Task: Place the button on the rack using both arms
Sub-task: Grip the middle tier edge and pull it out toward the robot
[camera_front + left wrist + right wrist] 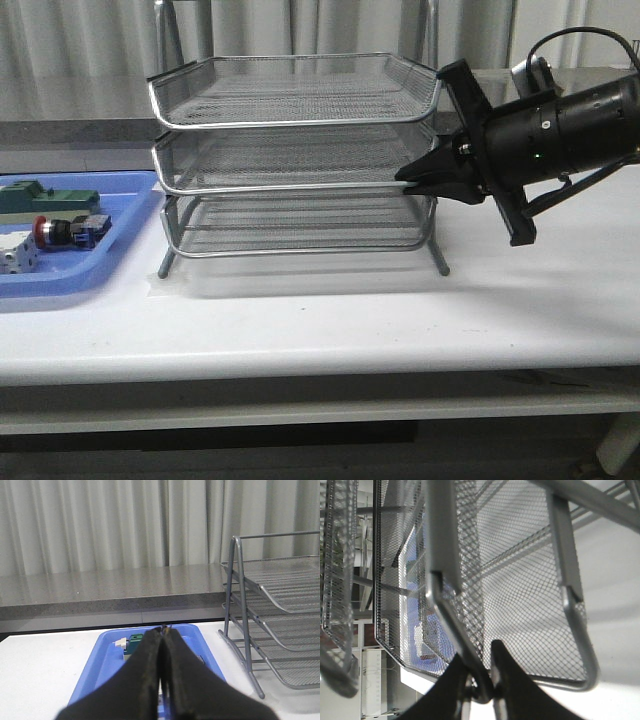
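The silver mesh rack point(300, 122) stands mid-table with three trays. My right gripper point(405, 178) reaches in from the right at the middle tray's front rim. In the right wrist view its fingers point(506, 672) close round that rim wire point(451, 620), so the right gripper point(479, 652) is shut on the rack. The button point(60, 230), red cap facing left, lies in the blue tray point(125, 235) at the far left. My left gripper point(163, 629) is shut and empty held back from the blue tray point(102, 657), pointing level toward it; its fingers hide the button there. The front view does not show the left arm.
In the blue tray a green block point(55, 197) lies behind the button and a white part point(18, 255) in front of it. The green block point(134, 643) also shows in the left wrist view, with the rack's legs point(245, 645) to the right. Curtains hang behind the table.
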